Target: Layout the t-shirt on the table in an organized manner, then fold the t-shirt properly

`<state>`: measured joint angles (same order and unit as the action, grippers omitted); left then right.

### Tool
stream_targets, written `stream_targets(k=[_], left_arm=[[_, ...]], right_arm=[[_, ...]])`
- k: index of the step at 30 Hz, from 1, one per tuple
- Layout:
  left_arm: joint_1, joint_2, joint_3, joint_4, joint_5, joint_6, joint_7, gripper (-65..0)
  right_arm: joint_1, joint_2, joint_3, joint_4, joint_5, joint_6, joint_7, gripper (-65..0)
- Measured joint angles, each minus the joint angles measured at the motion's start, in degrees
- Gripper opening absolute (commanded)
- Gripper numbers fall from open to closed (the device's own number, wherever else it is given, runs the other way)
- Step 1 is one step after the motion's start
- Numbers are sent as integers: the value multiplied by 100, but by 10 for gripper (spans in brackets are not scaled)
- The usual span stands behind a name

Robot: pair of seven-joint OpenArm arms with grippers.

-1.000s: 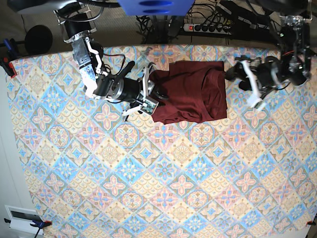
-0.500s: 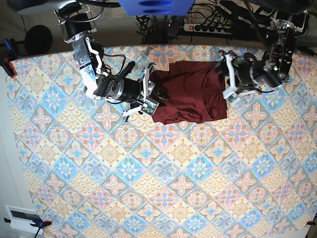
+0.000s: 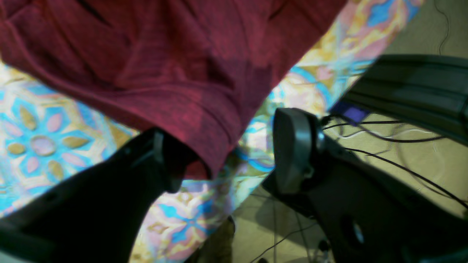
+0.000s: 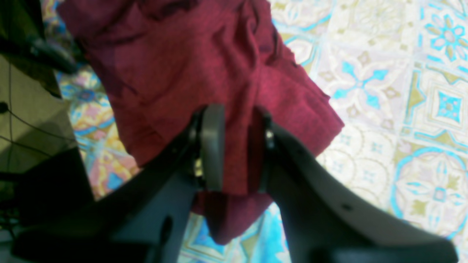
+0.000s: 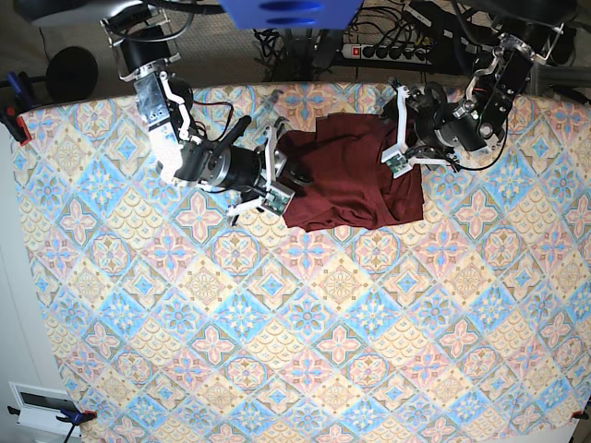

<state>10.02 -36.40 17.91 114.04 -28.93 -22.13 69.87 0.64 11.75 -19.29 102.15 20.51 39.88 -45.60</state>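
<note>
**With both arms at the shirt's ends, you are in the layout step**

While the t-shirt [image 5: 355, 175] lies bunched near the table's [image 5: 277, 351] far edge, nothing is folded properly yet; you are spreading it, not folding.

Grip state:
- right gripper [image 4: 236, 146]: jaws drawn together on a bunched fold of the t-shirt [image 4: 204, 65] at its end, cloth pinched between the 2 pads, as the right wrist view shows. In the base view this gripper [image 5: 277, 175] sits at the shirt's left edge.
- left gripper [image 3: 226, 153]: jaws wide apart, holding nothing. A hemmed corner of the t-shirt [image 3: 175, 73] hangs down between them, against 1 finger [image 3: 164, 160] and clear of the other. In the base view it [image 5: 399, 138] stands at the shirt's right edge.

Step in hand, as I judge it: the right arm has its end secured, and the left arm is lined up to take the opposite end.

Next move calls for: you close the left jaws on that hem corner, catching enough cloth that it does not slip, then draw the 2 ends apart toward open table so the body flattens. The corner lies close to the table's edge, so a low approach risks catching the tablecloth.

Count:
- 1 t-shirt
- 1 table
- 2 grippers, 1 clamped, 1 apart
</note>
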Motion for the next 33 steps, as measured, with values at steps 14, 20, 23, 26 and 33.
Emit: stream_targets(k=[14, 20, 23, 26, 33], left_arm=[[2, 391, 7, -402, 590, -20, -866, -585], [203, 822, -879, -439, 490, 2, -907, -649], [472, 879, -1484, -442, -374, -13, -831, -650], [634, 887, -2166, -452, -1436, 9, -673, -650], [979, 1427, -4140, -1268, -3731, 24, 278, -650]], right_arm=[[140, 0, -4, 0, 11, 0, 35, -519], [129, -2, 0, 11, 11, 0, 37, -519], [125, 15, 7, 13, -2, -2, 17, -519], [125, 15, 7, 15, 4, 0, 15, -519], [127, 17, -11, 15, 9, 0, 33, -519]])
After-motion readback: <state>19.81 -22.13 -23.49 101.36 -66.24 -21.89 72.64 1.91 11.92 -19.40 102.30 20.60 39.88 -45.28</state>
